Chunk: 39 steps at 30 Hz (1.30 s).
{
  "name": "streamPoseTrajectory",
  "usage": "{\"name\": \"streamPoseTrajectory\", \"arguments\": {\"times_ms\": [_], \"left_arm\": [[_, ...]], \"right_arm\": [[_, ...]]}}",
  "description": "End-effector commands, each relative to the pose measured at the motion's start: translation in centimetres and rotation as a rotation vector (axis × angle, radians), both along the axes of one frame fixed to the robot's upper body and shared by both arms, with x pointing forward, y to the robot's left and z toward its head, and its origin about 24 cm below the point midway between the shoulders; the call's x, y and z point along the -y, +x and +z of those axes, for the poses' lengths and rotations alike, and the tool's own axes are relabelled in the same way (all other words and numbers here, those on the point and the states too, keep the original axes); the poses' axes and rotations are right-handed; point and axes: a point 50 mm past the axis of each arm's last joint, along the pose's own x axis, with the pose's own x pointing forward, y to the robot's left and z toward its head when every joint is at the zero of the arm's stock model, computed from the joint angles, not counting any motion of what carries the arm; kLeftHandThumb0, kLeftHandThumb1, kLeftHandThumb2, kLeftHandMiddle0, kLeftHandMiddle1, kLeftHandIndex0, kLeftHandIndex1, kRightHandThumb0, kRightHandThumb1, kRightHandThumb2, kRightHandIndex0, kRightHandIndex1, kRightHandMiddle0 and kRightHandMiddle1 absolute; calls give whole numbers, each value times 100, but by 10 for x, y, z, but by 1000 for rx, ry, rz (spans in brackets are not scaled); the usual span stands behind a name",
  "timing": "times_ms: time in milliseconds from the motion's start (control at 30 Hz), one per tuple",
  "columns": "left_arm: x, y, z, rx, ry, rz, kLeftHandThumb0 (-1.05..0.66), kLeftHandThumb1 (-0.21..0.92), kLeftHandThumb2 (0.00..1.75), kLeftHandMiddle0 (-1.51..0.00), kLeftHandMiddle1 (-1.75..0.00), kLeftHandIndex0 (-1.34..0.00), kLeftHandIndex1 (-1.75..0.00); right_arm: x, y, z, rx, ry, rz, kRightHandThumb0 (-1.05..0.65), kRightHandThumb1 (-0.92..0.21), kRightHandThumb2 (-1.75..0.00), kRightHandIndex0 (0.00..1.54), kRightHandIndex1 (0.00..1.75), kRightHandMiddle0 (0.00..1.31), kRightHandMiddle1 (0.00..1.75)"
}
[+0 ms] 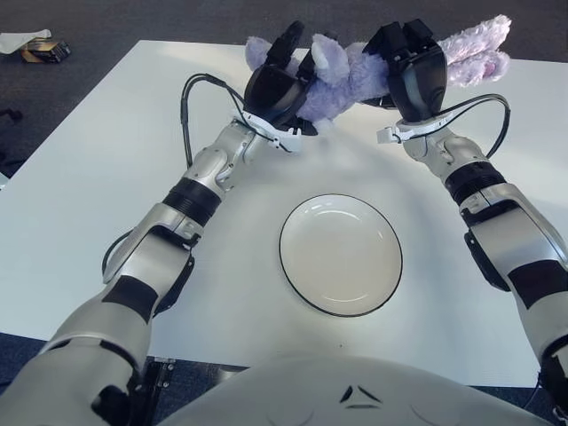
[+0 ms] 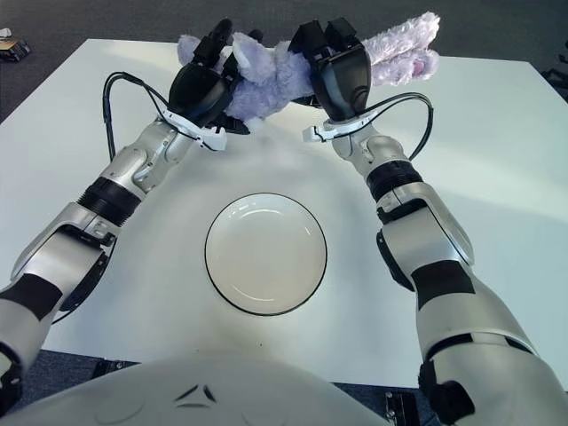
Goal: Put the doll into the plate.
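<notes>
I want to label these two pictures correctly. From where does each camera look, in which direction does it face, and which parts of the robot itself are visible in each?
Left eye view: on the head, facing forward and down at the white table; shows both arms, chest edge, left hand and right hand.
Right eye view: same head, slightly to the right, same direction; shows the same body parts.
Shared: both hands gripping the purple doll beyond the plate.
</notes>
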Motion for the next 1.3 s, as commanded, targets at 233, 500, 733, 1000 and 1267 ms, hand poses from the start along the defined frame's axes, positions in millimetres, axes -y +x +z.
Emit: {"name": "streamPoseTrajectory", "arguments": {"times_ms": [233,500,733,1000,1267], "left_arm": [[5,4,8,61,4,-13,-96,84,9,0,0,0,0],[4,10,7,88,-5,6,-92,84,9,0,0,0,0],[3,14,5,109,-10,31,-81,82,10,-2,-1,0,0],[4,24,3,57,-84,69,-57,47,71,0,-83,0,0],[6,30,3,28,-111,100,-9,32,105,-40,-148,0,-55]], "right_arm": [[-8,-4,6,-16,84,94,0,-10,-154,81,164,55,175],[-8,-6,6,-22,98,117,0,-11,-152,81,164,53,175],[-8,-8,7,-3,97,120,0,-13,-151,80,163,52,175],[-8,-11,7,19,84,136,0,-13,-150,80,162,52,175],[-10,-15,8,1,91,187,0,-13,-150,80,163,53,175]]}}
